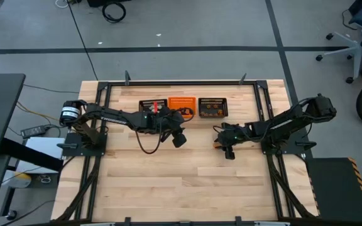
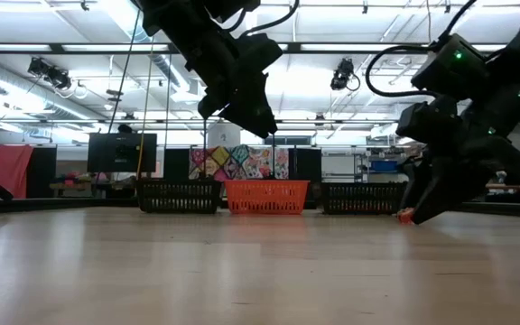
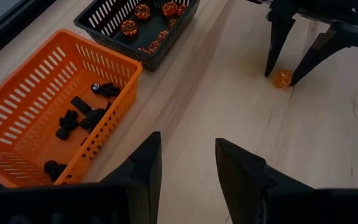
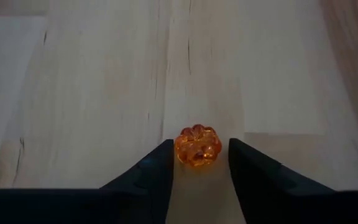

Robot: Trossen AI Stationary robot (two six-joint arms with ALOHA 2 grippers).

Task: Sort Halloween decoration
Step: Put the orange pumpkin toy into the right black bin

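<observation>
Your right gripper is down at the table, its fingers standing apart with a small translucent orange pumpkin trinket between the tips; the pumpkin sits on the wood, and you cannot tell whether either finger touches it. From the left wrist view the same pumpkin lies between those two dark fingers, well apart from the baskets. Your left gripper hangs above the table just in front of the orange mesh basket, its fingers apart and holding nothing. That orange basket holds several black trinkets. The black mesh basket beside it holds orange pumpkins and other orange pieces. From overhead, three baskets stand in a row at the far side of the table: another black basket, the orange one, then the black one nearest the right arm.
</observation>
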